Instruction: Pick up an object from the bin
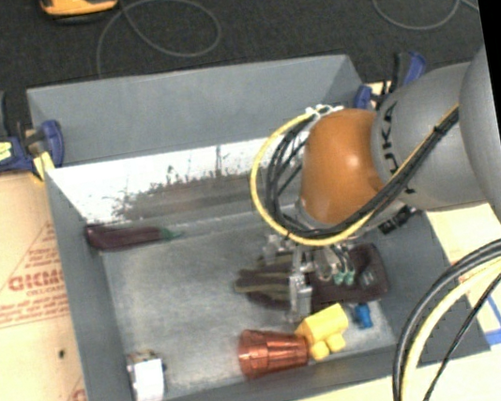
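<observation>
Now my gripper (300, 293) is low in the bin (188, 110), in its near right part, over a small heap. A dark brown flat thing (262, 283) lies under it and to its right, a yellow block (324, 325) is just below it, and a copper-coloured ribbed cup (268, 351) lies next to the block. Whether the gripper is spread or pressed together I cannot tell, and nothing looks lifted. So I judge the pick is not yet done: the grasp and the lift are left. A small white thing (148, 378) and a dark long thing (123, 235) lie well apart.
</observation>
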You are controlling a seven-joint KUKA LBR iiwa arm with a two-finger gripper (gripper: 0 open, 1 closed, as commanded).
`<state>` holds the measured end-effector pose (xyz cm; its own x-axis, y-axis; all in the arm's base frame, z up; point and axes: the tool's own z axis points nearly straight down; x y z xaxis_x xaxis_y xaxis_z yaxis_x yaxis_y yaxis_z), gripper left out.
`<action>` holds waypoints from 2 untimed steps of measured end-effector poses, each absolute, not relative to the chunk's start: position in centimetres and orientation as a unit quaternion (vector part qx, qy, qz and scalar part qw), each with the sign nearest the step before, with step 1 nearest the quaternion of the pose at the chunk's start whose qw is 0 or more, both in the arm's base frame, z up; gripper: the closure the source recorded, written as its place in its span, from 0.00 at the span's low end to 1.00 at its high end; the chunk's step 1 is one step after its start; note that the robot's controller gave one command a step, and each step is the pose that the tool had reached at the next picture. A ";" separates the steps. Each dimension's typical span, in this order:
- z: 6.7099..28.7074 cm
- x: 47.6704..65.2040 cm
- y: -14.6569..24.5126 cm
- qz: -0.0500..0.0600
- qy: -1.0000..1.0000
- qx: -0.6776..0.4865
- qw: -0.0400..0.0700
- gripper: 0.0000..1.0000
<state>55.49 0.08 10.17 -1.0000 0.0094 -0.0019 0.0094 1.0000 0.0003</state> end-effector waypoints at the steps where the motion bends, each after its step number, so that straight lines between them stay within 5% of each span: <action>1: 8.3 55.0 -0.4 0.000 0.990 0.140 0.001 0.00; 2: 7.2 56.1 -3.0 0.000 0.991 0.135 0.006 1.00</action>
